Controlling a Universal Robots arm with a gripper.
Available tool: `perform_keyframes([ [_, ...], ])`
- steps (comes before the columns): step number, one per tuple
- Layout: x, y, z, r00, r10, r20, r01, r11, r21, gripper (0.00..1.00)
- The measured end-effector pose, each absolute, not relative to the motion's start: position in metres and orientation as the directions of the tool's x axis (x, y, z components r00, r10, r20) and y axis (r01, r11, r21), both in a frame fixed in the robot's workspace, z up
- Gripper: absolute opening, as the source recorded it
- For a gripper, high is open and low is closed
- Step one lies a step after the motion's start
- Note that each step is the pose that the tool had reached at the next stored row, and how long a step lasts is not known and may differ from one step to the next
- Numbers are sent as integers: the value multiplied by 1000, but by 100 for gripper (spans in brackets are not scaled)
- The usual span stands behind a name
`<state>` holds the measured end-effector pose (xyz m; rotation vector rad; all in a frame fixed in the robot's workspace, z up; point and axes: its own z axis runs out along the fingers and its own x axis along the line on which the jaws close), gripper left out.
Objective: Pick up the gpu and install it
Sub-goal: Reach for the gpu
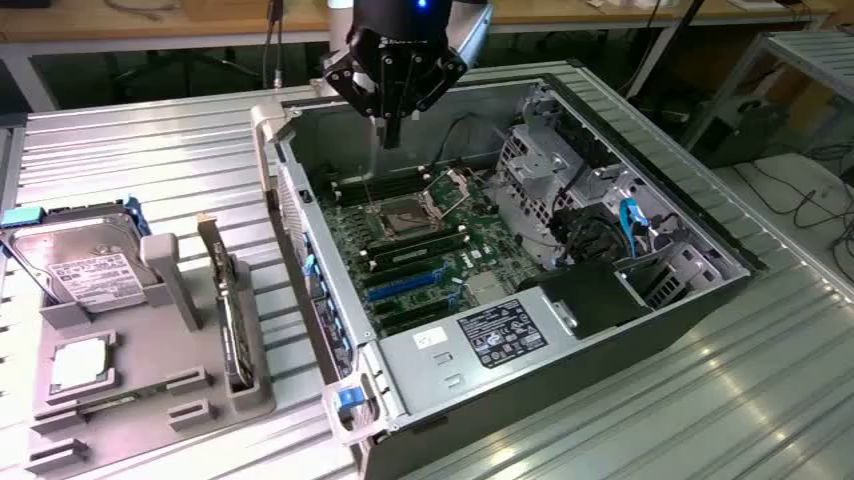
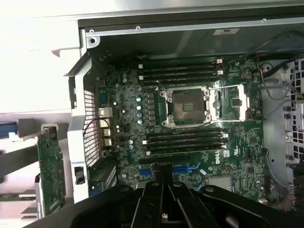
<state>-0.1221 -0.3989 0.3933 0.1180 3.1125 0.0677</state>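
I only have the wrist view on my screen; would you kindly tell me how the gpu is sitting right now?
Observer: The gpu stands on edge in a slot of a gray holder, outside the computer case, at the exterior view's left.
Operator: Thank you; does that holder carry anything else?
Observer: Yes, a hard drive with a white label sits in it, on the side away from the case.
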Motion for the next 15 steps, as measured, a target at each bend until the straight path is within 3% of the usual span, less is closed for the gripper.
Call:
perform_keyframes([
  [15, -151, -399, 393, -1000, 4, -24, 3, 999, 44, 11],
])
